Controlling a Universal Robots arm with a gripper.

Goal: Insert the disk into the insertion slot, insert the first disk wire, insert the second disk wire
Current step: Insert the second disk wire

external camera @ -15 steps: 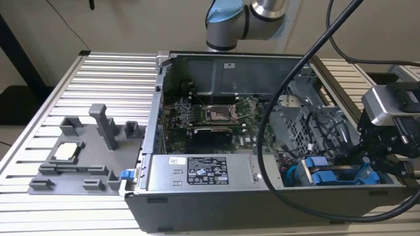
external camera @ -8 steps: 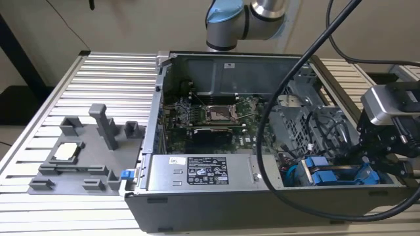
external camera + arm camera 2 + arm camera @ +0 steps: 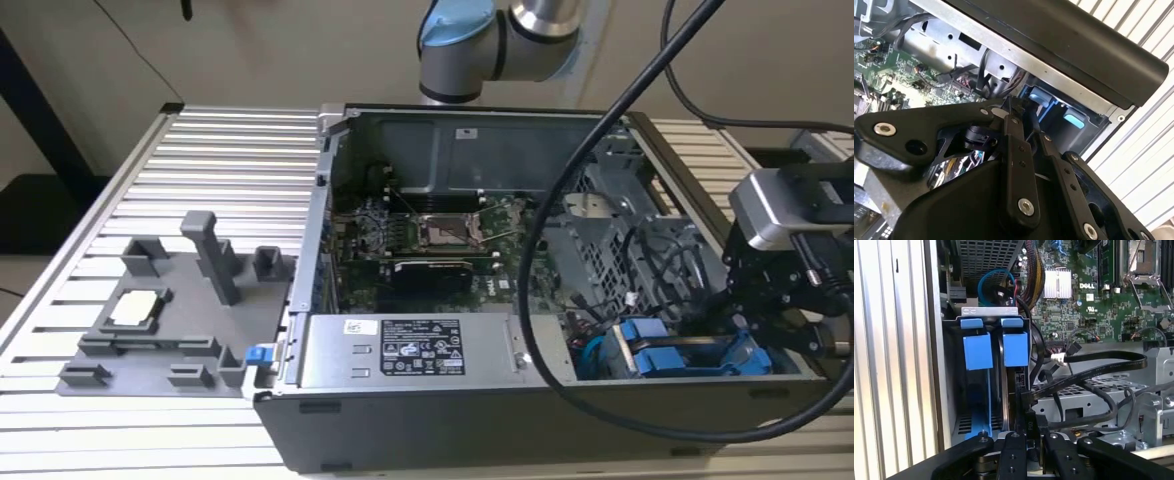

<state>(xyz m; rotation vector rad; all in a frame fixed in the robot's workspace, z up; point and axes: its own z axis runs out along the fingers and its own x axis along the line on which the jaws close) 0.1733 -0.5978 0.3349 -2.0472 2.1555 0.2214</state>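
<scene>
The big grey ribbed aluminium work table (image 3: 200,150) carries an open dark-grey desktop computer case (image 3: 441,430) lying on its side, and over its far edge stands the silver-and-blue jointed robot arm (image 3: 487,40). Inside the case, well away from the jaws, lie the green motherboard (image 3: 427,235) and the grey power-supply box with a black-and-white sticker (image 3: 414,350). Off toward the exterior view's left, outside the case, sits a grey plastic fixture tray with upright posts (image 3: 160,320).

The black two-finger gripper (image 3: 1029,440) hangs over the corner of the case at the exterior view's right, where it shows as a dark mass (image 3: 787,300) beside the drive bay. Just ahead of the jaws is the grey sheet-metal insertion slot (image 3: 949,390), and the disk in its bright blue plastic carrier frame (image 3: 996,347) already sits inside it, its two blue tabs facing outward; the same blue frame shows in the exterior view (image 3: 681,355) and past the fingers in the second wrist view (image 3: 1064,117).

The jaws are drawn close together, pinching a black flat disk wire (image 3: 1094,367) by its connector end, which sits between the fingertips right against the disk's rear edge. The cable loops away from the jaws across the perforated grey metal panel (image 3: 1094,390).
</scene>
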